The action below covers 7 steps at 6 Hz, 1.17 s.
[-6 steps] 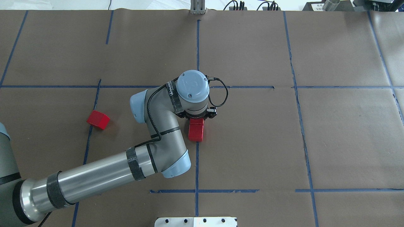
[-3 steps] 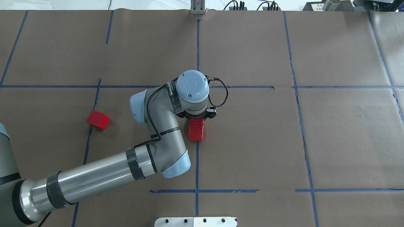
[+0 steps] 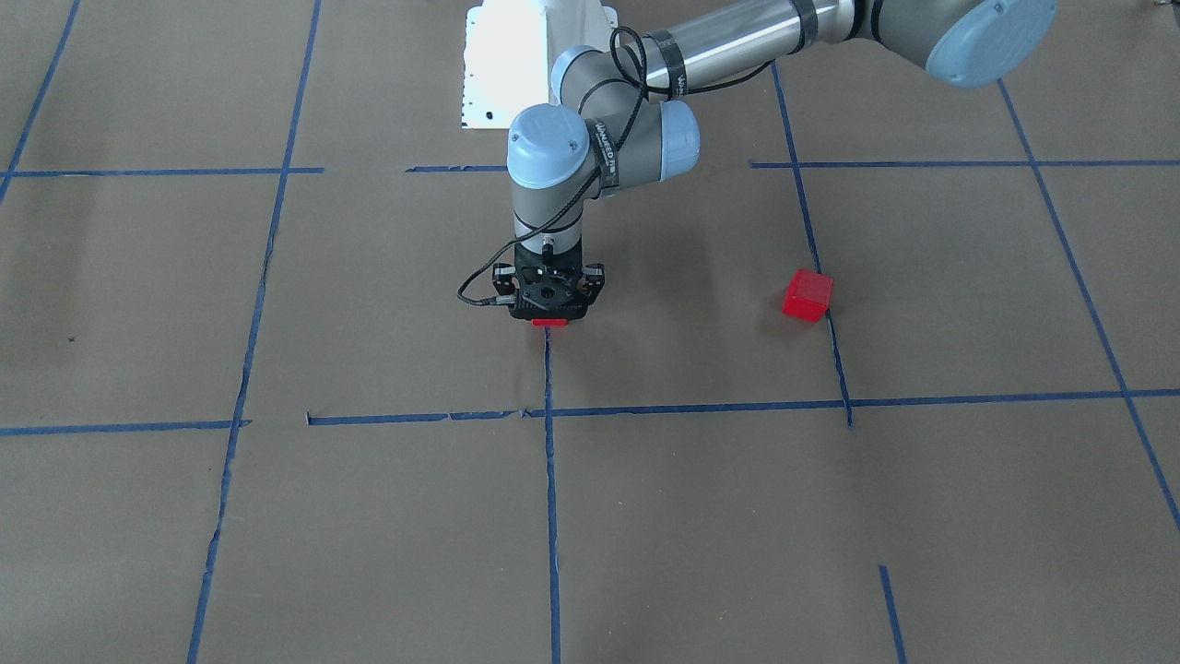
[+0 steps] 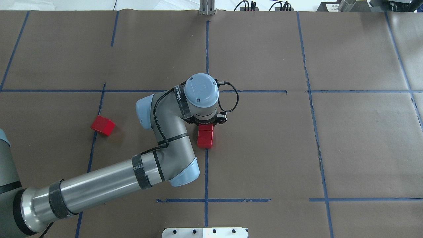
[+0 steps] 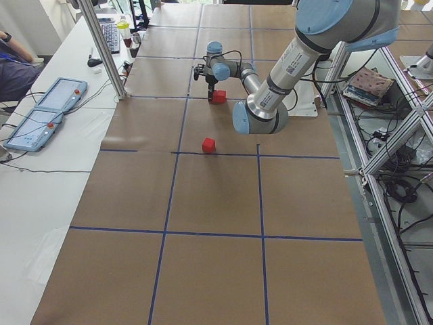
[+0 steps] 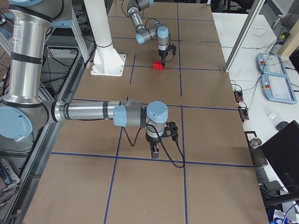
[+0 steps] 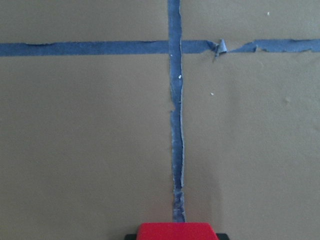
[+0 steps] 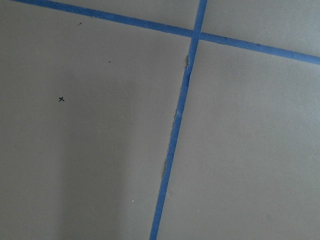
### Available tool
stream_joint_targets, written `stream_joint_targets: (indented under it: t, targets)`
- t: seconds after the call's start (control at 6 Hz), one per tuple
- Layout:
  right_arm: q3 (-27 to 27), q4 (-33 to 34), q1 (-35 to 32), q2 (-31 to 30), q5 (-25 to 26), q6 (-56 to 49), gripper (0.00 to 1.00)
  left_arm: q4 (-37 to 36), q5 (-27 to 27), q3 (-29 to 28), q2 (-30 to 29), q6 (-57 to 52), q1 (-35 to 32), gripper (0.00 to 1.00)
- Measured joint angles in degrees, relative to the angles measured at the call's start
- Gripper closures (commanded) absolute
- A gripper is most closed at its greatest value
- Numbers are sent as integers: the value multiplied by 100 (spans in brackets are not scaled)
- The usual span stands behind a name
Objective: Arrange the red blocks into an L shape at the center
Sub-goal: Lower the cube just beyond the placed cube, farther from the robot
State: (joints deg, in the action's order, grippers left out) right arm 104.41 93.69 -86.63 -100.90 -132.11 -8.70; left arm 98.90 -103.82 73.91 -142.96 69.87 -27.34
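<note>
Nearest the right-end camera, the right gripper hangs well above the table; its fingers' state I cannot tell. Farther, at the center, the left gripper clasps one red block in its fingers, touching a second block on the tape line. Farthest, the third block lies apart.
</note>
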Motion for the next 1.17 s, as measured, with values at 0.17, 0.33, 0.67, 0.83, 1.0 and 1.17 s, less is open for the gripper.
stream_joint_targets:
  t: [0.17,0.33,0.67,0.83,1.0,1.17]
  targets:
    - [0,0,-1,0,-1,0,0,5,-7,0,1,0,-1,40]
    - [0,0,-2,0,-3,0,0,-1,-19,-9,13,0,12,36]
    - [0,0,0,0,1,0,0,7,-21,0,6,0,1,3]
    - [0,0,-1,3,1,0,0,4,-29,3,5,-21,1,0]
    - [0,0,-2,6,-1,0,0,-20,-35,70,8,-156,-10,0]
    - [2,0,-3,8,-5,0,0,-60,-40,210,29,-321,-50,0]
